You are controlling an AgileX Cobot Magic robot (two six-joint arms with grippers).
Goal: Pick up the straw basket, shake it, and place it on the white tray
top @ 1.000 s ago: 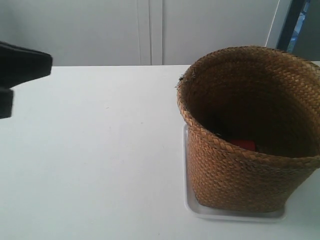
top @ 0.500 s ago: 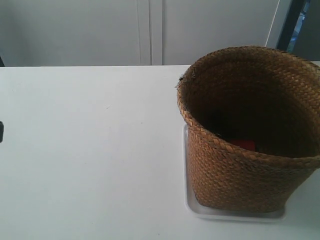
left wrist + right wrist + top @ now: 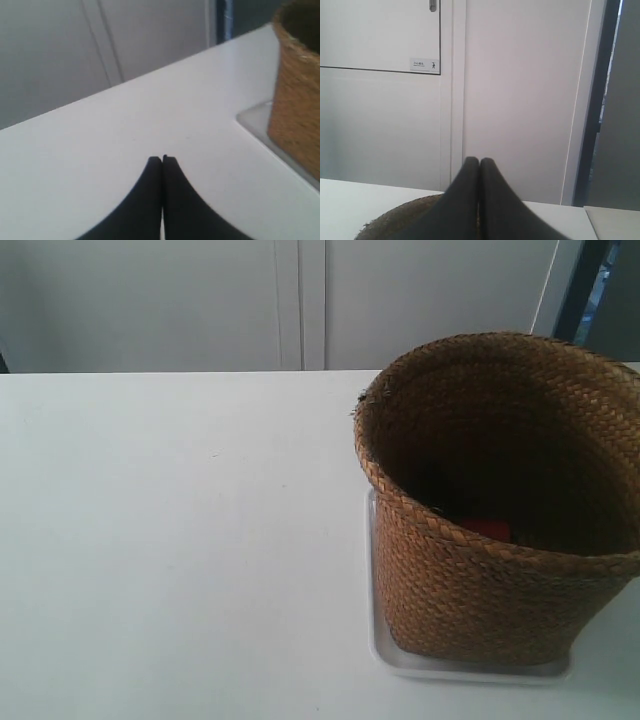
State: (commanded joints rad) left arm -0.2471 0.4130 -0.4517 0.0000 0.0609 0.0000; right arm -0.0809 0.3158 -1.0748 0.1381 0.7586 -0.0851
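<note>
Upright on white tray (image 3: 450, 670), straw basket (image 3: 480, 590) holds red object (image 3: 487, 529); both end effectors (image 3: 161, 159) (image 3: 479, 161) closed.

We find open passage over the plain white tabletop (image 3: 170, 540) across the exterior view's left and middle, up to its far edge, behind which a pale grey panelled wall (image 3: 150, 300) stands. At the right, the tall brown braided-straw basket (image 3: 480, 600) blocks the way, covering nearly all of the flat glossy white tray (image 3: 430, 670) beneath it. Its mouth opens upward; something small and red (image 3: 487, 530) lies inside.
</note>
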